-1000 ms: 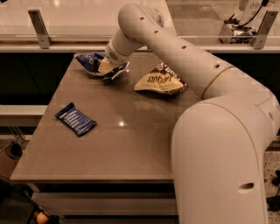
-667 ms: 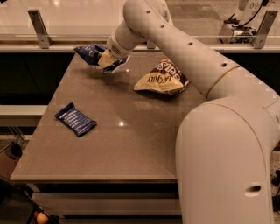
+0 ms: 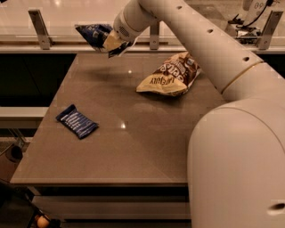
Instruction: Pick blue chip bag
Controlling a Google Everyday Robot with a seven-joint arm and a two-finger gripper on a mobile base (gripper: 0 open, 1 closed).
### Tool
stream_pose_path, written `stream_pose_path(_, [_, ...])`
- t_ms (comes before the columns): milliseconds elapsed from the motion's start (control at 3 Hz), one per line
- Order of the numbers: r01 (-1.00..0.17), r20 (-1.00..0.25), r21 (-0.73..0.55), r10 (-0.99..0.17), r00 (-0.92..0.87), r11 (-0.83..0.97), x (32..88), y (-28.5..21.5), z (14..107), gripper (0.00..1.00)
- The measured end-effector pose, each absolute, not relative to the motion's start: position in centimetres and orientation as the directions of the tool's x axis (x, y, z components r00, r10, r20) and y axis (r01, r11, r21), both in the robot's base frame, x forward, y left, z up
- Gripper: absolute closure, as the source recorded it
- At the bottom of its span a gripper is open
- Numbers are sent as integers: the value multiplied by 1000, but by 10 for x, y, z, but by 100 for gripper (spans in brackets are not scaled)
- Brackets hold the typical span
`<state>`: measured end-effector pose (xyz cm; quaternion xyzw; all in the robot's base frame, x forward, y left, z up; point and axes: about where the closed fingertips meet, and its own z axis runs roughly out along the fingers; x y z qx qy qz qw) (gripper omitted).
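I am looking past the robot's body (image 3: 240, 173), a big white rounded shell that is filling the lower right of my view and hiding the table's right side. From it the arm (image 3: 200, 42) is reaching up and to the left across the frame, a thick white tube with small dark holes along it and a thin gold ring near its wide end. Under it the table (image 3: 133, 151) is spreading out, a brown glossy top that is catching a few points of light. Along the far side a pale ledge (image 3: 67, 11) is running left to right, with metal posts (image 3: 39, 27) standing on it. On the table's far right part a tan and brown chip bag (image 3: 171, 73) is lying on its side, partly under the arm, its printing facing me upside down. The blue chip bag (image 3: 94, 33) is hanging in the air over the table's far left edge, clear of the top, its body sticking out to the left of the arm's end in front of the ledge, and a soft shadow is lying on the table below it. The gripper (image 3: 113, 43) is sitting at the arm's tip, above that far edge, and its cream fingers are closing tight on the right end of the blue chip bag, with a dark corner of the bag poking out beneath them. Well apart from all this, near the table's left edge, a dark blue packet (image 3: 76, 121) is lying flat and turned at a slant.
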<state>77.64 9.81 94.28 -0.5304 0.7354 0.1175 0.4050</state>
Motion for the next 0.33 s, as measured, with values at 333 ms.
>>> stream_pose_path(333, [-865, -726, -296, -684, -72, 405, 775, 92, 973, 100])
